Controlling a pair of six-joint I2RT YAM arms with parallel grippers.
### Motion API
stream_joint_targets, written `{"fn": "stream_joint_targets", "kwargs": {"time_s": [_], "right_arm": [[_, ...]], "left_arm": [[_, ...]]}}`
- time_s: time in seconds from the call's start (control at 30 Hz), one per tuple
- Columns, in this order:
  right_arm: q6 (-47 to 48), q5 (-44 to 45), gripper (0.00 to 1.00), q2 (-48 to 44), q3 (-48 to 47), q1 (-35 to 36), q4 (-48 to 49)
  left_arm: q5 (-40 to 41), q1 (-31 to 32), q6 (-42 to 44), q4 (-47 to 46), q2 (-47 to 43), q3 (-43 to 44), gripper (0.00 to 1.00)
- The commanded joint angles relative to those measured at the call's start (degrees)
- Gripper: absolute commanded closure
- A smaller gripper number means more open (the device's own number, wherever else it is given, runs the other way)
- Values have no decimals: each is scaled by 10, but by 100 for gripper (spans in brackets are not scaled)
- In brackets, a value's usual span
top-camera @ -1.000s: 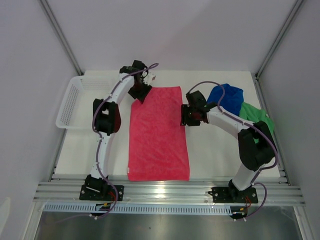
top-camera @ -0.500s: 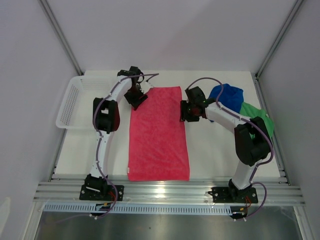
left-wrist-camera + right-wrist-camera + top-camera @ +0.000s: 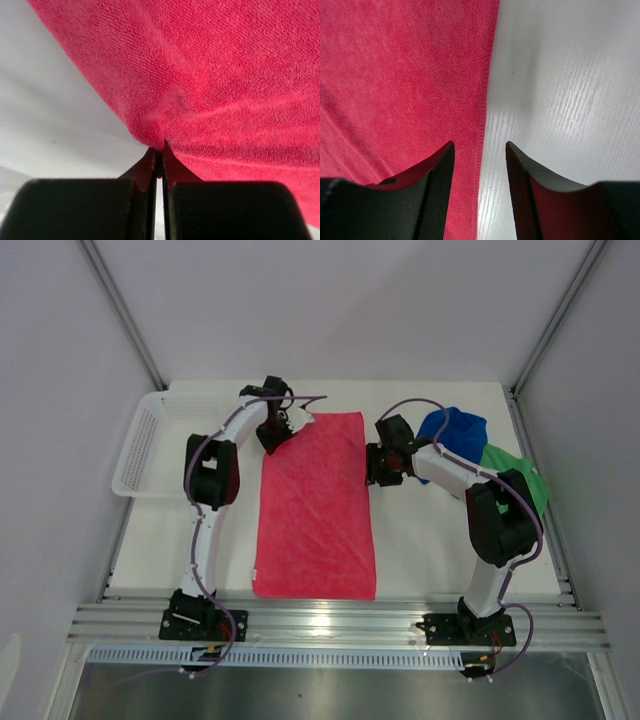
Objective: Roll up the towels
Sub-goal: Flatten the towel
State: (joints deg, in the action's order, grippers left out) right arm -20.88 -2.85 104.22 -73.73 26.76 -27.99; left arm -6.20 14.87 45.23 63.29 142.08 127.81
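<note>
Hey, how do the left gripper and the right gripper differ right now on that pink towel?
The left gripper is shut, pinching the pink towel at its far left corner; the right gripper is open, holding nothing. The left gripper puckers the cloth; the right gripper straddles the flat right edge, one finger over bare table. Both sit at the towel's far end.

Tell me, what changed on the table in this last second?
The left gripper moved in and shut on the far left corner of the pink-red microfibre towel. The right gripper stayed open over its right edge; the blue towel, green towel and white mesh basket did not move.
</note>
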Motion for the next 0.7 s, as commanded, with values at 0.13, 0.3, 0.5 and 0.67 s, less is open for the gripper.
{"fn": "stream_joint_targets", "kwargs": {"time_s": [0.13,0.3,0.5,0.67], "right_arm": [[-33,-36,53,-5,40,-2,63],[-48,-34,54,-12,65,-3,87],[-80,-37,55,-48,118,-19,119],[-93,-29,56,-75,144,-36,121]], "left_arm": [[128,73,24,-186,-187,-225,99],[181,118,3,-199,-219,-273,99],[195,163,-27,-204,-247,-305,99],[160,189,-53,-171,-250,-317,98]]}}
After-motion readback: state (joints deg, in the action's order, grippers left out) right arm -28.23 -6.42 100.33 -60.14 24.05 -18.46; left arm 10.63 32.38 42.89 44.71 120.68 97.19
